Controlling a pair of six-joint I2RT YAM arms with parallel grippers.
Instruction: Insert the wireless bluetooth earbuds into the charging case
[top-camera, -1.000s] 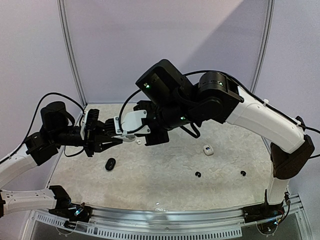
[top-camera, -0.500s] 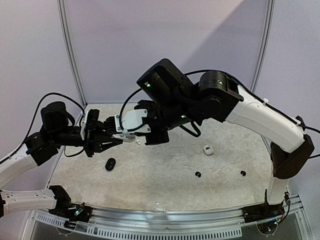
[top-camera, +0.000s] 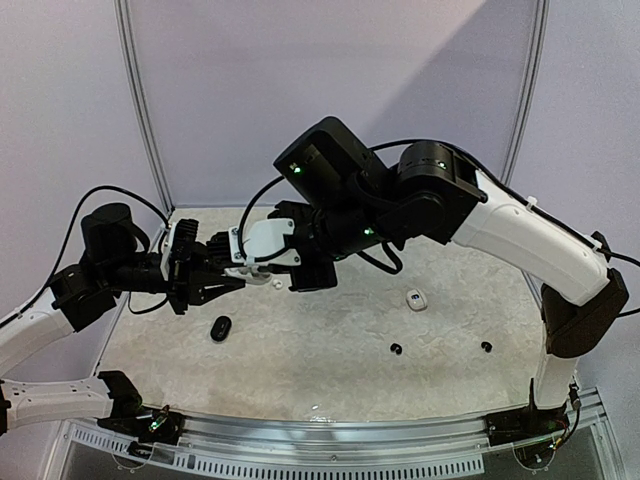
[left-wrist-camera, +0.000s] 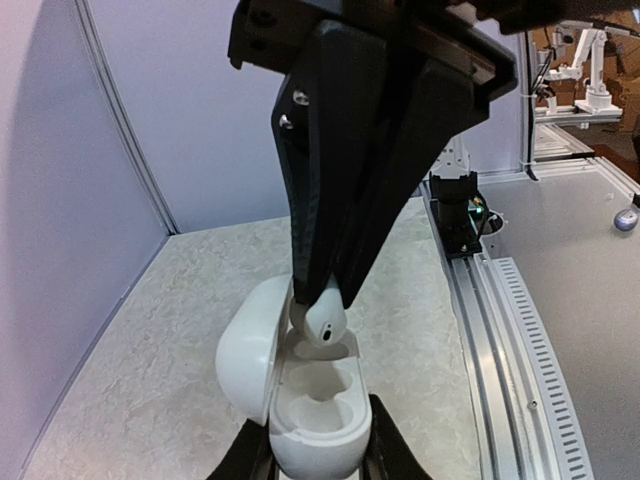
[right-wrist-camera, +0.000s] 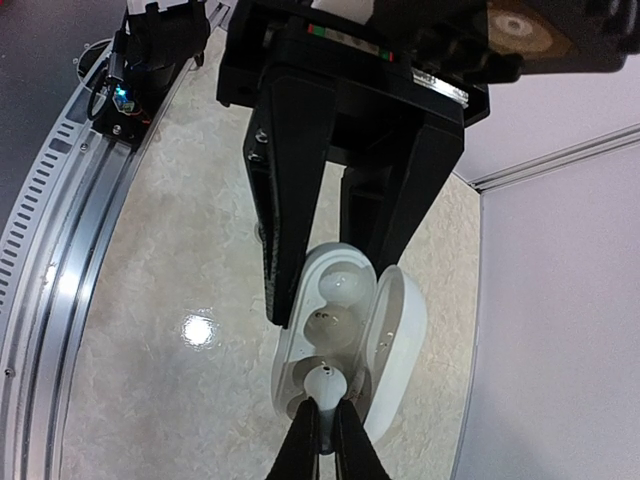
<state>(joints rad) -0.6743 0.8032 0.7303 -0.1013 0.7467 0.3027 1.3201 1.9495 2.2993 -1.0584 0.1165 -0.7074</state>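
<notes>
From above, the left gripper (top-camera: 233, 280) and right arm (top-camera: 520, 240) meet over the table (top-camera: 330, 330), tips too small to read.

Left wrist: the left fingers (left-wrist-camera: 250, 460) clamp the open charging case (left-wrist-camera: 310, 415). The right gripper (left-wrist-camera: 322, 300) pinches a white earbud (left-wrist-camera: 322, 322) upright, rounded end down over a socket (left-wrist-camera: 320, 385).

Right wrist: its long axis follows the closed fingers (right-wrist-camera: 305, 445), pointing into the case's nearest socket.

Robotics lab, partition walls (top-camera: 300, 80) around table (top-camera: 330, 340)

Smooth, glossy white plastic: the case (left-wrist-camera: 300, 400) and the earbud (left-wrist-camera: 322, 322), both catching the light. The right pincer (left-wrist-camera: 322, 298) and left pincer (left-wrist-camera: 315, 462) are matt black plastic. The worktop (left-wrist-camera: 150, 330) is pale and mottled like stone, with a soft sheen. Its rail (left-wrist-camera: 505, 330) looks like ribbed, silvery metal.
</notes>
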